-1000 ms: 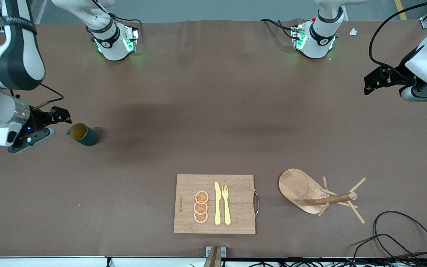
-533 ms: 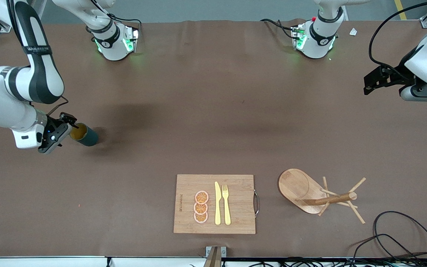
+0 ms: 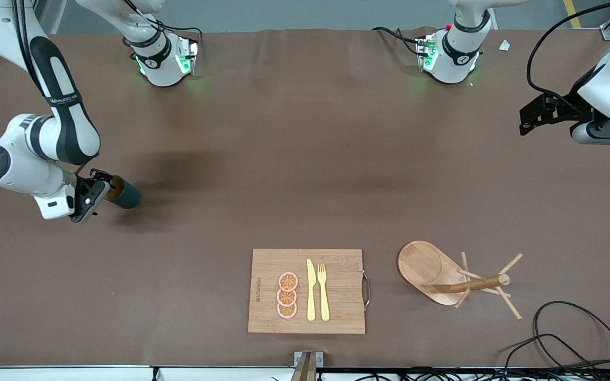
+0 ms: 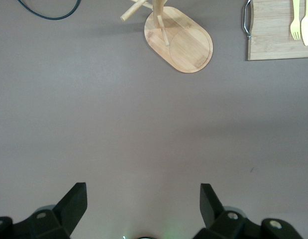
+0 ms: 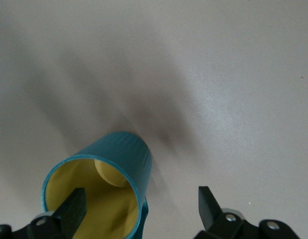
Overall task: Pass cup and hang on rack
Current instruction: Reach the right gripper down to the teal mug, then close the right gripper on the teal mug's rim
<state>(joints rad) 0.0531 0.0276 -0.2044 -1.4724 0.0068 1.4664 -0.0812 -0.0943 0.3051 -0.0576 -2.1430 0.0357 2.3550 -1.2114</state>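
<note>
Stretching across the whole scene is a brown table. On it, nearest the front camera, lies a wooden cutting board with a yellow knife and fork, and beside it, toward the left arm's end, the wooden mug rack. The left tool waits open above bare table at that end. Toward the right arm's end stands the teal cup, upright. The right tool is open at the cup's rim: one finger dips inside the yellow interior, the other sits outside the wall. A good grip likely means sinking lower before pinching the wall, keeping the cup upright.
</note>
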